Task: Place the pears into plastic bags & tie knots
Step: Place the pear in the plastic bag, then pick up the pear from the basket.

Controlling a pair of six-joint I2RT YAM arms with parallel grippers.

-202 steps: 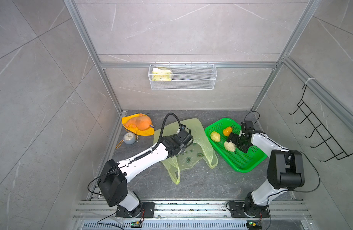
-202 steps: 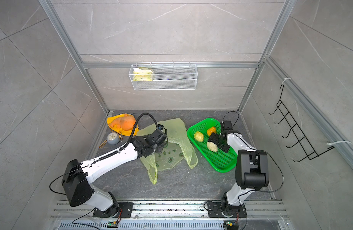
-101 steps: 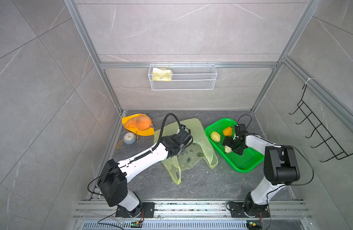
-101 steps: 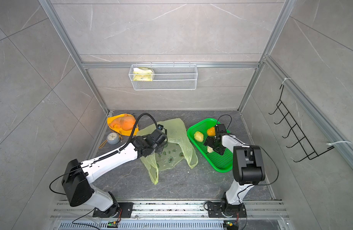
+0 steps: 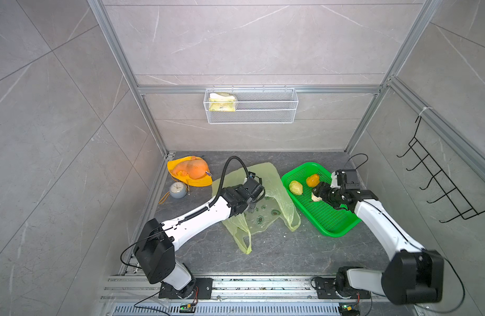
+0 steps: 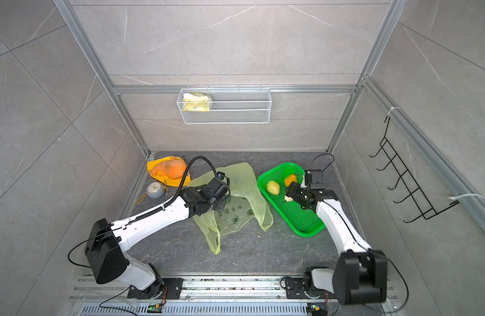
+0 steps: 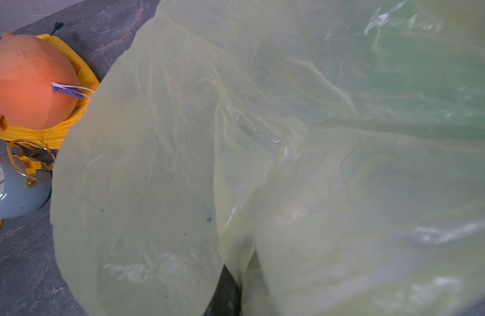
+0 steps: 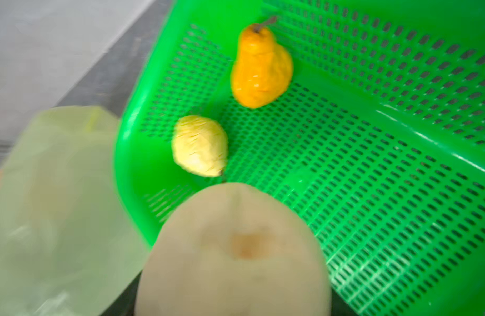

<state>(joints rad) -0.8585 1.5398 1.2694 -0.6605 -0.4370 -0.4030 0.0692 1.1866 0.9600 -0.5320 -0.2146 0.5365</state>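
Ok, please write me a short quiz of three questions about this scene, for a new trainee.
1. True or false: all three pears already lie inside the plastic bag.
2. Which pear sits between the jaws of the right gripper? A yellow-green, B orange, C cream.
3. Fill in: the left gripper is shut on the ___.

Key: 1 false, none is inside; 2 C, the cream pear; 3 plastic bag.

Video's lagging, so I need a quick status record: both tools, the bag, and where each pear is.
left tool: shut, pinching the plastic bag
right tool: holding the cream pear above the green basket
yellow-green pear: loose in basket
orange pear: loose in basket
plastic bag: loops untied, no pear seen inside
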